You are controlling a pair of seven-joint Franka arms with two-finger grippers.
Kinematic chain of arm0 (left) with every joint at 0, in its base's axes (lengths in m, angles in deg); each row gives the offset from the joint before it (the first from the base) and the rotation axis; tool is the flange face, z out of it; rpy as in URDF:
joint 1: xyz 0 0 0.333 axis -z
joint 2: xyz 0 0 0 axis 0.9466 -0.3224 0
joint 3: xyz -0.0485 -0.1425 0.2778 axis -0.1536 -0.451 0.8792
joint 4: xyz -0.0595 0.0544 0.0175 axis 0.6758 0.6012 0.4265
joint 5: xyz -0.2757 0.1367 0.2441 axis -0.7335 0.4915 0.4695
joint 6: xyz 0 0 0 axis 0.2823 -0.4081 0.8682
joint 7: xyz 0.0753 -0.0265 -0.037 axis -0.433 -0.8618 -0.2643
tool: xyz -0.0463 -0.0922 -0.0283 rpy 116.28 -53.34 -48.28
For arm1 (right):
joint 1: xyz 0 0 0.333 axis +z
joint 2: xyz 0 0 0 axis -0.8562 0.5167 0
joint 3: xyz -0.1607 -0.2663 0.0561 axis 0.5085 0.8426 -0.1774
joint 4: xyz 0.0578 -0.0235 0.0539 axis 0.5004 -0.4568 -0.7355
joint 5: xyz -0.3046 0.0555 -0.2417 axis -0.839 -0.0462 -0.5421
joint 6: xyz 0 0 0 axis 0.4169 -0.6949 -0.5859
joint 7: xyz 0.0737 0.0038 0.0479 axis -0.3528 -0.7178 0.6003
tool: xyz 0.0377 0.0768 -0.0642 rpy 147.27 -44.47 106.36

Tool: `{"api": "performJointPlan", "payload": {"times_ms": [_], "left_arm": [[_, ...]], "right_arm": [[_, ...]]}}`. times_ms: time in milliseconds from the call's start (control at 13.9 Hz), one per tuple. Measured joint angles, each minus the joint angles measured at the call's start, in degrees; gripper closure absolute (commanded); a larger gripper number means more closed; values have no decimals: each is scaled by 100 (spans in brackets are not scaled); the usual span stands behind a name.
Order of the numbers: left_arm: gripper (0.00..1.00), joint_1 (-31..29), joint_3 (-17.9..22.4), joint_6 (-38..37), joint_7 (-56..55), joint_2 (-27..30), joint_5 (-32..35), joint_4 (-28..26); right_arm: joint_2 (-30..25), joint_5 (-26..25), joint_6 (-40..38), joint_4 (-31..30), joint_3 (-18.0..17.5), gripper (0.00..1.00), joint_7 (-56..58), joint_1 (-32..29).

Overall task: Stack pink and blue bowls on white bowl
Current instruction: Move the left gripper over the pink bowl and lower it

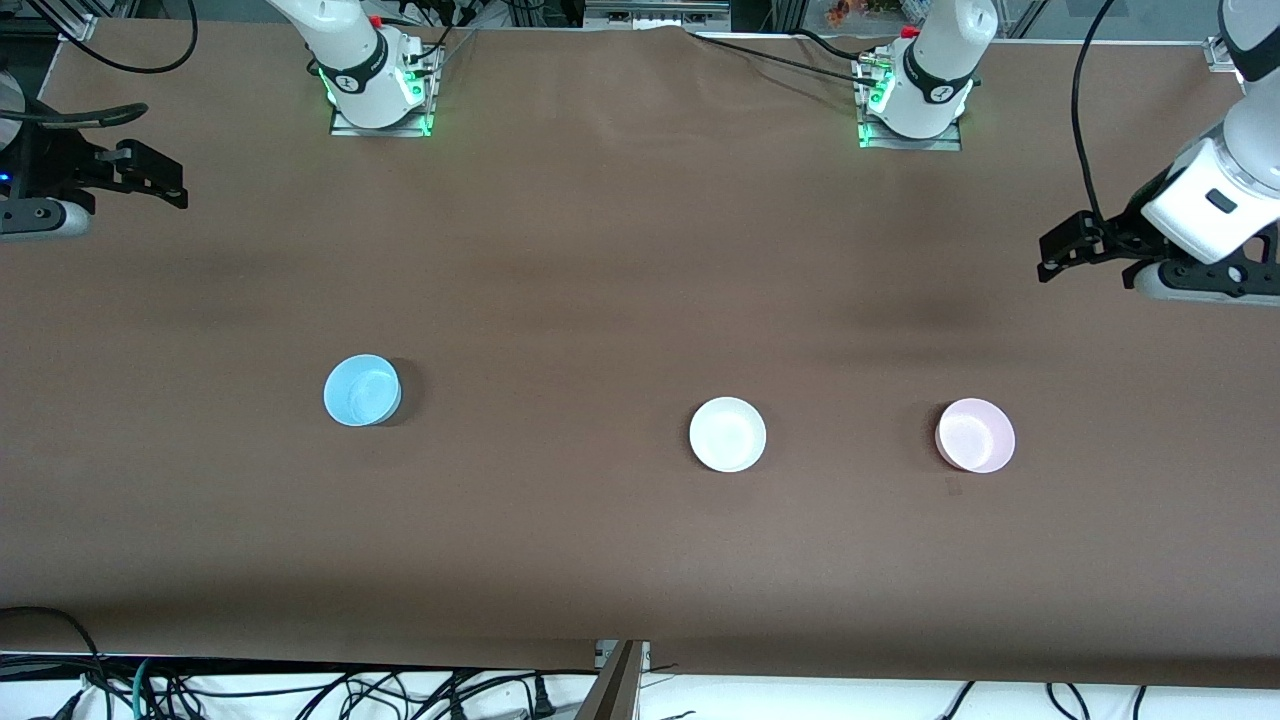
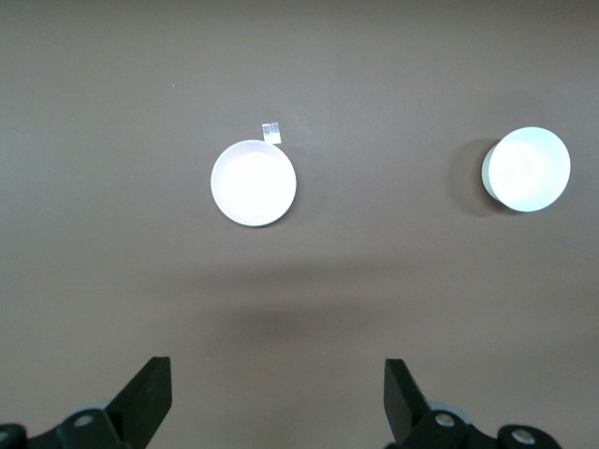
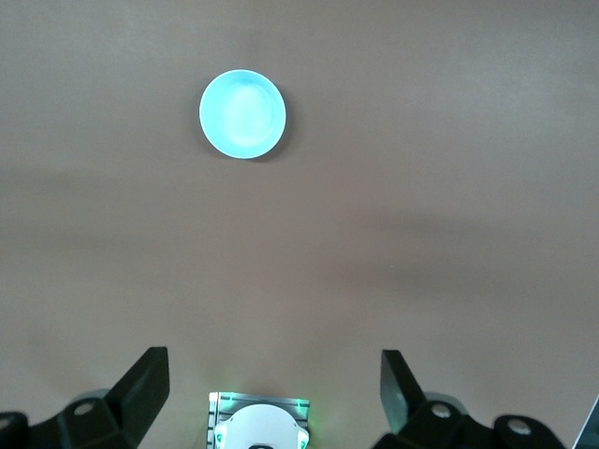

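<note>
Three bowls sit apart in a row mid-table: blue bowl [image 1: 362, 390] toward the right arm's end, white bowl [image 1: 728, 434] in the middle, pink bowl [image 1: 975, 435] toward the left arm's end — none stacked. Left gripper [image 1: 1062, 246] hangs over its end edge, right gripper [image 1: 155, 178] over its end edge — both spread wide, holding nothing.

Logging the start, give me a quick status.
Left tool and right tool open, waiting at table ends. Blue bowl, white bowl, pink bowl apart, unstacked. Nothing blocking.
</note>
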Motion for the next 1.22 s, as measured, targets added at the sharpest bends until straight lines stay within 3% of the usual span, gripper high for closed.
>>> {"api": "performJointPlan", "payload": {"times_ms": [359, 647, 934, 1222], "left_arm": [[0, -109, 8, -121, 0, -223, 1, 196], [0, -365, 15, 25, 38, -796, 2, 184], [0, -513, 14, 842, 229, -1677, 1, 152], [4, -616, 5, 2184, 259, -2629, -1, 16]], "right_arm": [[0, 0, 0, 0, 0, 0, 0, 0], [0, 0, 0, 0, 0, 0, 0, -1], [1, 0, 1, 0, 0, 0, 0, -1], [1, 0, 1, 0, 0, 0, 0, -1]]}}
